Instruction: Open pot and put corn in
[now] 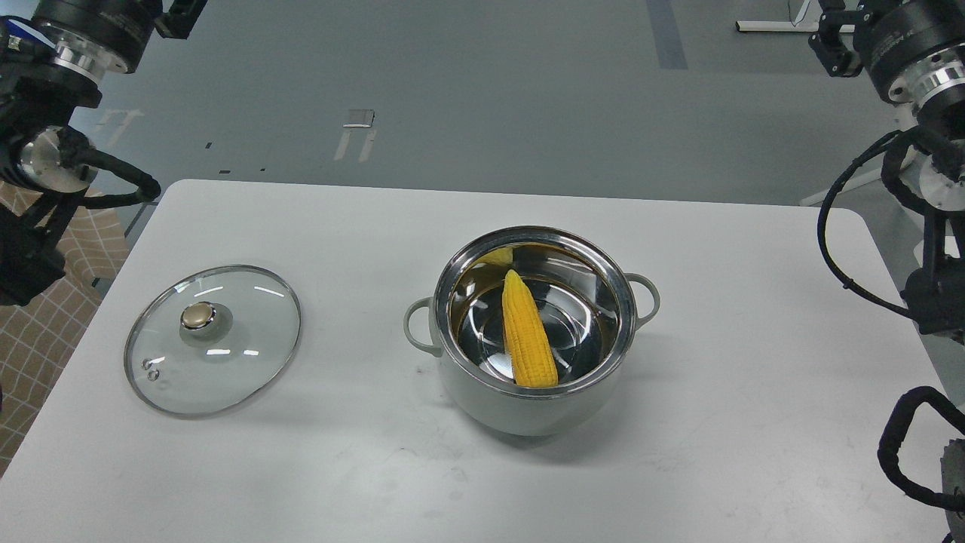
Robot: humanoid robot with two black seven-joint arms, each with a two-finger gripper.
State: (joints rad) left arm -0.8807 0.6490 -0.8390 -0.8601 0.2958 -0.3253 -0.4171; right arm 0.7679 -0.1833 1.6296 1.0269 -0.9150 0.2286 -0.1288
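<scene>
Head view, single entry. Pot [532,392]: round, pale grey-green outside, polished steel rim and interior, two small loop handles; stands open right of centre on the table [678,452]. Corn [528,332]: bright yellow cob, ribbed with kernels, tapered; lies inside the pot, point toward the far wall, blunt end against the near wall, with a yellow reflection in the steel behind it. Lid [212,339]: clear glass disc, steel band, gold knob [197,315]; rests knob-up on the table, well apart from the pot to its left. Table: matte white, lightly scuffed, rounded corners.

Left end effector [181,16] and right end effector [833,41]: both at the top corners, high and clear of the table, partly cropped; whether released or clenched, cannot tell; neither is seen grasping anything.

Judgement: both parts of the task look done. Good practice now is to keep the arms clear of the lid and pot handles, since the smooth steel would let the cob slide if the pot is knocked
</scene>
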